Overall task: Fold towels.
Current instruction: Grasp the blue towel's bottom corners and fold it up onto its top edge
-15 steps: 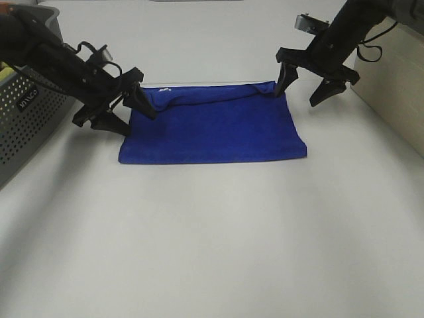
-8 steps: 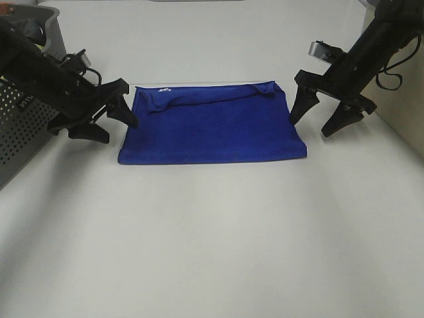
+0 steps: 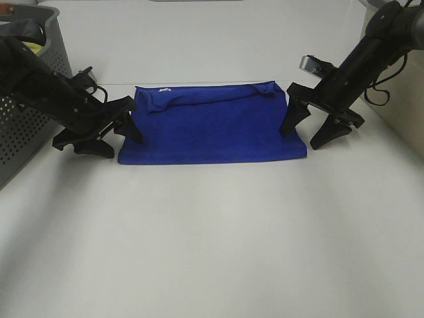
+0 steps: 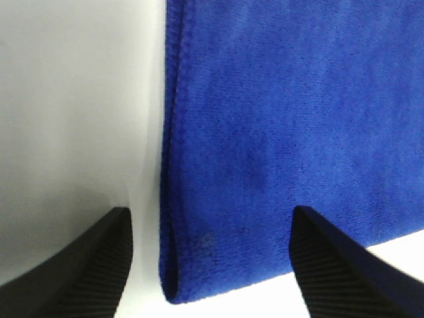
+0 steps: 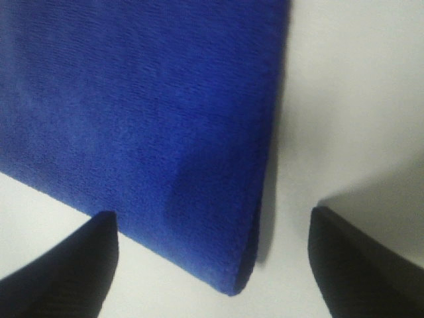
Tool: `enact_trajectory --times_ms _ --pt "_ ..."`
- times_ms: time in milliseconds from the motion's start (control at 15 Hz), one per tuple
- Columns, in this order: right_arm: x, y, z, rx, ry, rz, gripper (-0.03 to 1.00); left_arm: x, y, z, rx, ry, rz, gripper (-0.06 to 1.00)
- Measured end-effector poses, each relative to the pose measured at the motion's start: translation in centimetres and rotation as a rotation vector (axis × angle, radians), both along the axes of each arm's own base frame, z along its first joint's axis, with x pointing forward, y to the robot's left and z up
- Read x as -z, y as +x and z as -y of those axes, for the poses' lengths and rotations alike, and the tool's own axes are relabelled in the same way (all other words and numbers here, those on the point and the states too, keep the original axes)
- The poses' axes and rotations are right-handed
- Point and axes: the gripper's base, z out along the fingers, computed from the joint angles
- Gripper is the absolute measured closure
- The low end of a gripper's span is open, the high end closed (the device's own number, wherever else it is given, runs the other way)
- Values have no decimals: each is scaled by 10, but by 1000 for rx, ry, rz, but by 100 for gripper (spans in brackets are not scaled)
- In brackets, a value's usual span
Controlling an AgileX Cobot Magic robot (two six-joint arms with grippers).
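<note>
Jaws wide apart on both arms, nothing gripped. The left pincer (image 3: 114, 140) sits low over the white worktop (image 3: 212, 238), with the front left corner of the royal-blue plush microfibre towel (image 3: 212, 129) lying between its fingers; contact cannot be told. The right pincer (image 3: 299, 139) straddles the front right corner likewise. Towel lies folded flat mid-worktop between the two arms, a rumpled roll along its far edge, small white tag (image 3: 164, 89) there. Grey perforated basket (image 3: 26, 112) stands behind the left arm.

The towel (image 3: 212, 129) is plush blue cloth with a short, fuzzy nap. The bench (image 3: 212, 232) is smooth, matt white. The left tool (image 3: 114, 140) and right tool (image 3: 301, 138) look matt black plastic, with finely ribbed pads (image 4: 331, 265).
</note>
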Motion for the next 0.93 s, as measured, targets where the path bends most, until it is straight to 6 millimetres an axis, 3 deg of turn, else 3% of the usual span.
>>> enact_trajectory --times_ms 200,333,400,533,600,667,933 --pt "4 -3 -26 -36 27 -12 23 0 -2 18 28 11 21 35" --pt "7 -3 -34 -17 25 -17 34 7 -4 24 16 2 -2 45" --pt "8 -2 -34 11 20 -18 44 10 -4 24 0 -3 -16 53" --pt "14 -1 -31 41 -15 -33 76 14 -4 24 -6 -1 -27 83" --pt "15 -1 -30 55 -31 -37 92 15 -5 24 -3 4 -27 92" --pt "15 -1 -29 61 -36 -40 97 15 -5 24 -2 6 -27 94" --pt "14 -6 -29 52 -41 -88 97 8 -11 24 80 30 -51 94"
